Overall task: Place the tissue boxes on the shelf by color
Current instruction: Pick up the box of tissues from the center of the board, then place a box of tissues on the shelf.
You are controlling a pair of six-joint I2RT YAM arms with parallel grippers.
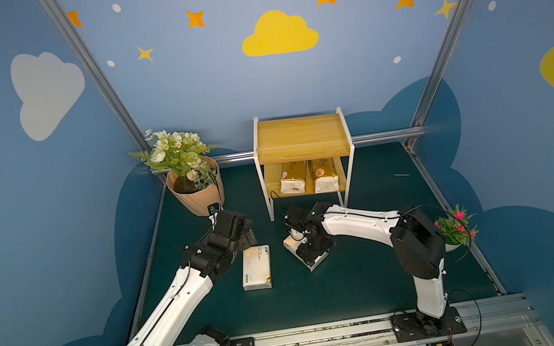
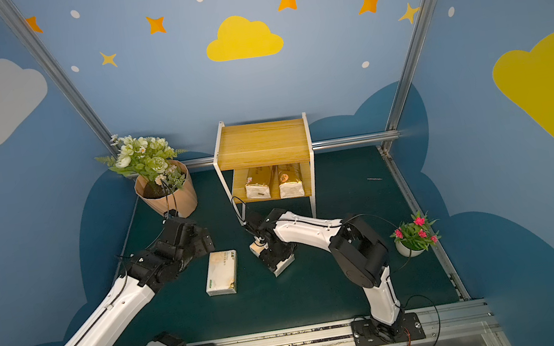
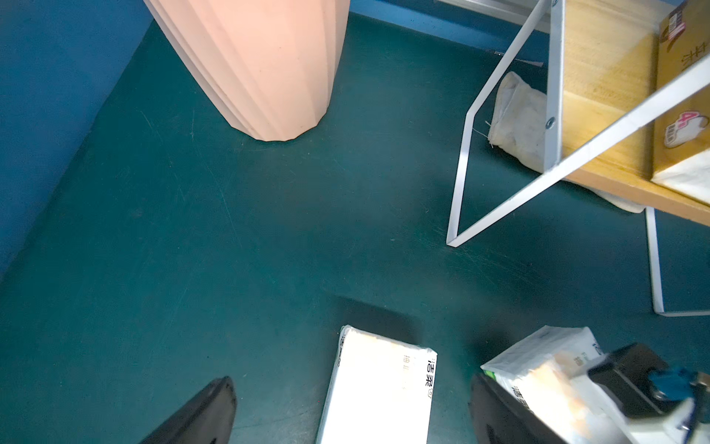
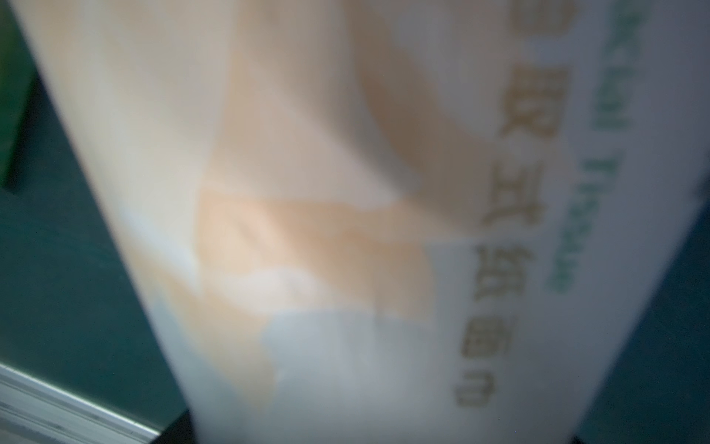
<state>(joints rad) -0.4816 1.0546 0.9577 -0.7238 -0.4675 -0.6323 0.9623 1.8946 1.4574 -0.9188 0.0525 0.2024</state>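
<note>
Sorting stood half done
The left claw point(image 1: 244, 234) hung spread wide, a cream pack point(image 1: 256, 268) on the table point(image 1: 358, 280) just beside it; the right claw point(image 1: 311, 250) sat over the second cream pack point(image 1: 291, 244), grip impossible to tell; beyond it the gold packs point(image 1: 293, 177) point(image 1: 324, 174) lay on the lower board of the shelf point(image 1: 301, 136)

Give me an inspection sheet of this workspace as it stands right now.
Surface: dark green mat, no spills seen.
Job's things: two gold packs side by side on the shelf, lower board; free white pack on the mat; second white pack under the right gripper.
Clutter: peach flowerpot, pink-flower pot, thin stick.
Grippers: left gripper open by the free white pack; right gripper down on its pack, jaws hidden.
Cables: black loop beside the shelf's front leg.
Surroundings: blue walls with clouds and stars.
</note>
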